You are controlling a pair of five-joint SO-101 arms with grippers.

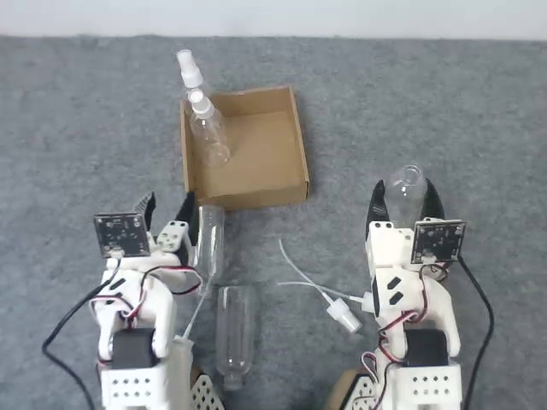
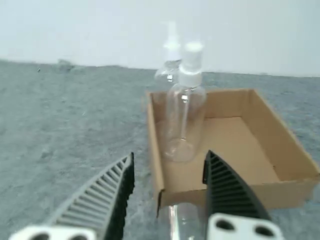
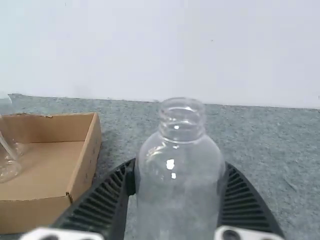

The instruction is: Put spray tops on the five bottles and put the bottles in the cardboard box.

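Observation:
The cardboard box [image 1: 256, 175] sits at the middle back. One bottle with a spray top [image 1: 209, 132] stands in its back-left corner [image 2: 182, 117]; a second capped bottle [image 1: 190, 73] stands just behind it [image 2: 170, 55]. My left gripper [image 1: 165, 207] [image 2: 167, 195] is open in front of the box's left corner, beside a capless bottle [image 1: 210, 239] lying on the mat. My right gripper [image 1: 405, 201] [image 3: 179, 175] is shut on an upright capless bottle [image 1: 406, 186] [image 3: 180, 165] to the right of the box. Another capless bottle [image 1: 235, 333] lies between the arms.
A loose spray top [image 1: 344, 314] with its thin tube [image 1: 295, 266] lies on the grey mat between the arms. Another thin tube [image 1: 195, 314] runs beside the left arm's base. The mat to the far left and far right is bare.

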